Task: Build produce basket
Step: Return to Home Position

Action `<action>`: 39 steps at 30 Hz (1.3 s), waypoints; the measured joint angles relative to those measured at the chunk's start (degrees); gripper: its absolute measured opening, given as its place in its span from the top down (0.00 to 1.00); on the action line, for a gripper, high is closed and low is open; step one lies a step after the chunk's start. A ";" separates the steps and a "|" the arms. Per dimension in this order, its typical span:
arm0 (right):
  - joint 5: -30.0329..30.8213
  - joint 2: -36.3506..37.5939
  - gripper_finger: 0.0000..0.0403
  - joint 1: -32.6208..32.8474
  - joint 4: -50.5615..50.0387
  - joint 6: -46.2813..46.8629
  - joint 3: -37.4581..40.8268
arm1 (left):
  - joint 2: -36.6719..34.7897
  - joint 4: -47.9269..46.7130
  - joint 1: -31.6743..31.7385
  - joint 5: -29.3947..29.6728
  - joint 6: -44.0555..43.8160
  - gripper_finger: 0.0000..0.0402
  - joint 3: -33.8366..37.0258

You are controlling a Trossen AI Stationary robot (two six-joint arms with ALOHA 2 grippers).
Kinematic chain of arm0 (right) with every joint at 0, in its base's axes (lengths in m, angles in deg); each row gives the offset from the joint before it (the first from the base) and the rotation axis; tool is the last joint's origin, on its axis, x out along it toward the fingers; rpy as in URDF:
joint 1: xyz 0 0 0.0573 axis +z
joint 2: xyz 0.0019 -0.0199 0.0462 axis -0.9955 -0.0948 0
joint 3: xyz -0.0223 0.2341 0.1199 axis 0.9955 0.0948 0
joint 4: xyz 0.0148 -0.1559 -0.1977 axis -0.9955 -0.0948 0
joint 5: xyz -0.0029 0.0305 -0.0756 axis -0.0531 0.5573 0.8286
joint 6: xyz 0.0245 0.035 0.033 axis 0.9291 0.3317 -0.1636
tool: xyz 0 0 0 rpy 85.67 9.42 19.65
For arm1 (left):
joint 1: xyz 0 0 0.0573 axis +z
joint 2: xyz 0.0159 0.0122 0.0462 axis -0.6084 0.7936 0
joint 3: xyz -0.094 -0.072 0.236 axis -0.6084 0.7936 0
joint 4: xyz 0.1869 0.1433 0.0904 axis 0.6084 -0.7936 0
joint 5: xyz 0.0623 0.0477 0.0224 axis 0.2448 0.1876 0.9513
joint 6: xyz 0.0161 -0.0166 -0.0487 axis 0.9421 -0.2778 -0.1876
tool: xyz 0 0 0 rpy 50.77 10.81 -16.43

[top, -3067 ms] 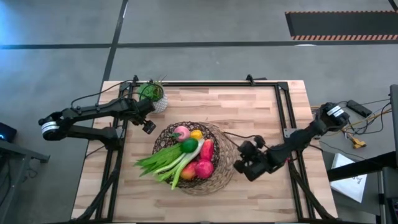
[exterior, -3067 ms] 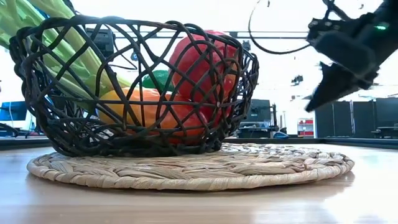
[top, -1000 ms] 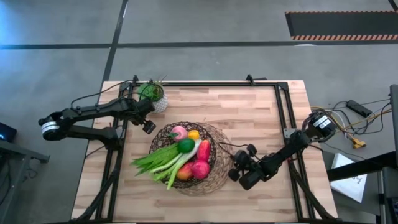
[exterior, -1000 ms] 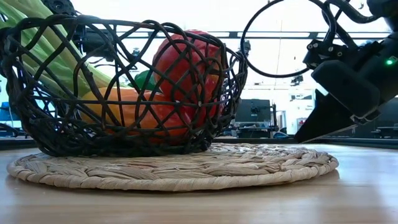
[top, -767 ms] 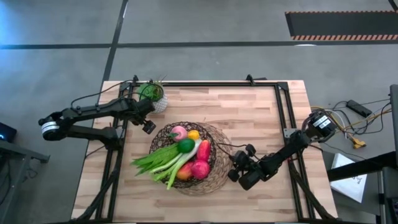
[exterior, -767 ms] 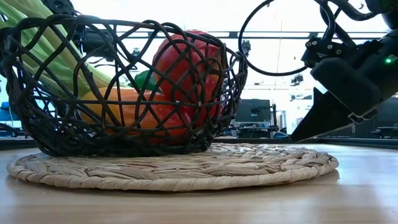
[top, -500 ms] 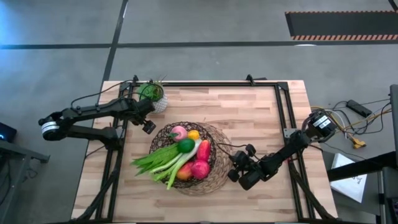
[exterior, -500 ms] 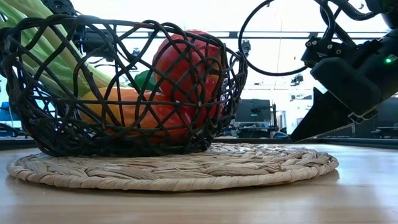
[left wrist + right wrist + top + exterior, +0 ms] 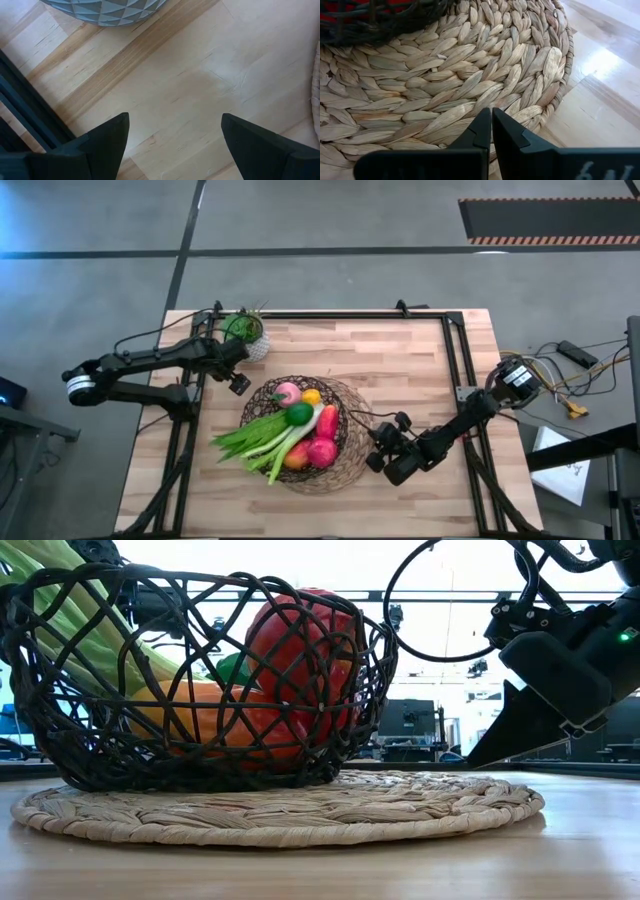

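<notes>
The dark wicker basket (image 9: 341, 406) stands on a round straw mat (image 9: 352, 471) at the table's middle. It holds a long green leafy bunch (image 9: 245, 440), a leek (image 9: 302, 436), a lime (image 9: 300, 414), a peach (image 9: 289, 392), a lemon (image 9: 315, 395) and red and orange fruits (image 9: 323, 451). The leafy bunch sticks out over the basket's left rim. My right gripper (image 9: 373, 458) is shut at the mat's right rim. My left gripper (image 9: 240, 383) is open and empty over bare wood, left of the basket. My right gripper has its shut fingertips (image 9: 485, 120) over the mat's top just inside its right rim (image 9: 540, 107), slanting down from the table's right side. The fingers hide the point of contact, so I cannot tell whether they touch the mat. The mat lies flat on the table.
A green plant in a white faceted pot (image 9: 246, 336) stands at the far left corner, just beyond my left gripper; its wall shows in the left wrist view (image 9: 105, 10). A black frame (image 9: 455, 360) runs along the table's edges. Bare wood lies to the right of and behind the mat.
</notes>
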 joint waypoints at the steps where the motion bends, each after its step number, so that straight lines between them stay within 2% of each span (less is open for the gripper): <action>1: 0.00 0.00 0.98 0.01 0.00 0.00 0.00 | 0.00 0.00 0.00 0.00 0.00 0.25 0.00; 39: 0.55 0.00 0.98 -0.50 0.00 -0.82 0.00 | 0.00 0.00 0.00 0.00 0.00 0.25 0.00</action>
